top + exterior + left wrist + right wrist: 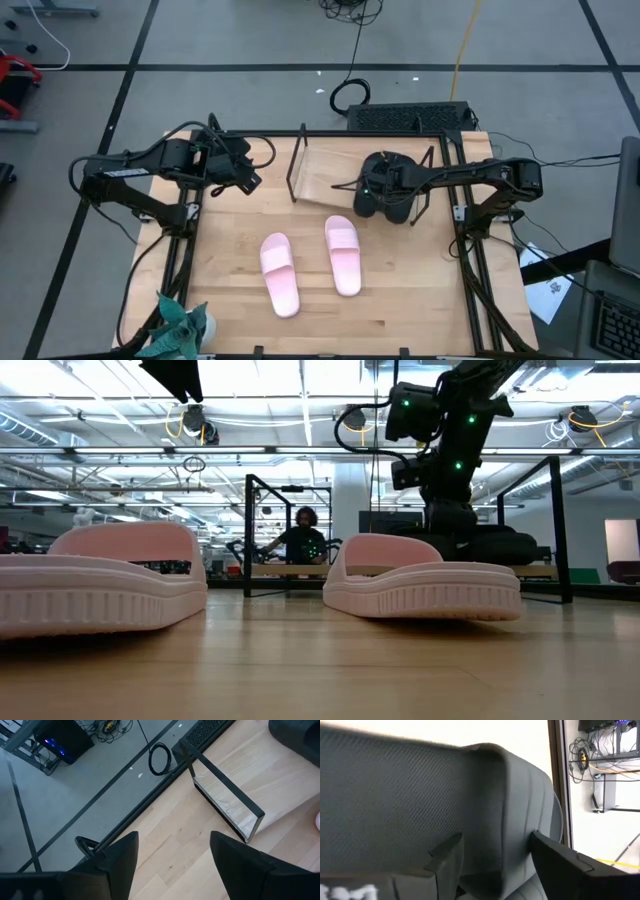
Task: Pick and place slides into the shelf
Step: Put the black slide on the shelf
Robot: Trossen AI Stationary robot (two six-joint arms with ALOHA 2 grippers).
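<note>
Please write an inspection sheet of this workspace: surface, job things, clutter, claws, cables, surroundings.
Surface: light wooden table, inside a black frame.
Job things: two pink slides lie side by side, apart, on the table in front of the shelf. Black slides sit at the shelf's right end.
Clutter: teal and white crumpled object at the near left corner.
Claws: right claw is over the black slides, fingers open on either side of a black strap. Left claw waits open at the table's far left.
Cables: coiled black cable and yellow cable on the floor behind.
Surroundings: a seated person far beyond the table.
</note>
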